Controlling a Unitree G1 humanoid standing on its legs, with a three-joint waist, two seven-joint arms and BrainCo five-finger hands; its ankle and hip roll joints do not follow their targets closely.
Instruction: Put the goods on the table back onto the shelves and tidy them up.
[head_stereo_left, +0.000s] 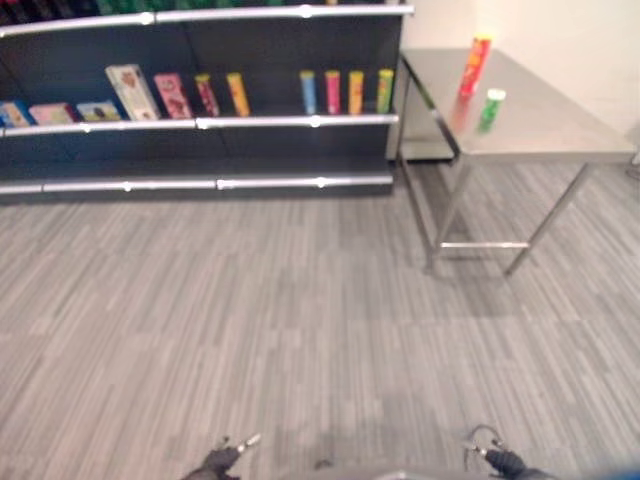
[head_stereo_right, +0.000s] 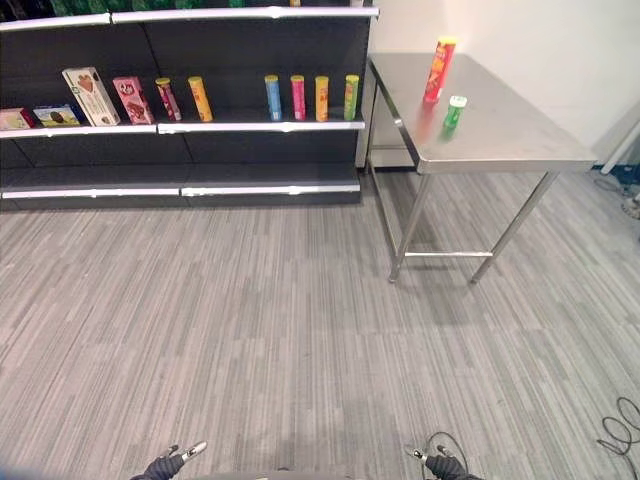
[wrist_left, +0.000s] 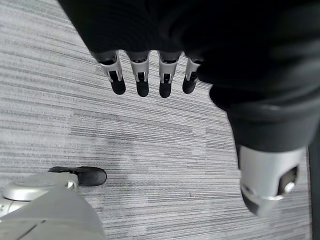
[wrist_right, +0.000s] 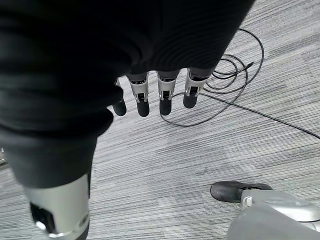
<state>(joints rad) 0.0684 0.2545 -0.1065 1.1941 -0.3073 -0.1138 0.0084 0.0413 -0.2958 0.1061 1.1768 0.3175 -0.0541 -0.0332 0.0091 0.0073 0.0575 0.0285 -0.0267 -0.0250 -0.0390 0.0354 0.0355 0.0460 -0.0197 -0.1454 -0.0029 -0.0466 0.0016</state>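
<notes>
A steel desk (head_stereo_right: 500, 140) stands just beside the right end of the dark shelves (head_stereo_right: 250, 60). On the desk, well back from its near edge, stands a tall red can (head_stereo_right: 439, 70) with a yellow lid; a short green can (head_stereo_right: 455, 111) stands near it, closer to the desk's front edge. Both are upright and apart from each other.

On the shelves' middle board, nearest the desk, four cans (head_stereo_right: 310, 97) stand in a row: blue, pink, orange, green. Farther from the desk come two more cans (head_stereo_right: 185, 99), then upright boxes (head_stereo_right: 105, 97) and flat boxes (head_stereo_right: 35, 117) at the far end.

The left hand (wrist_left: 145, 75) hangs over grey carpet (head_stereo_right: 300, 330), fingers (wrist_left: 142, 82) straight and relaxed, holding nothing. The right hand (wrist_right: 155, 95) hangs likewise, fingers (wrist_right: 166, 100) loose and empty, well apart from the desk.
</notes>
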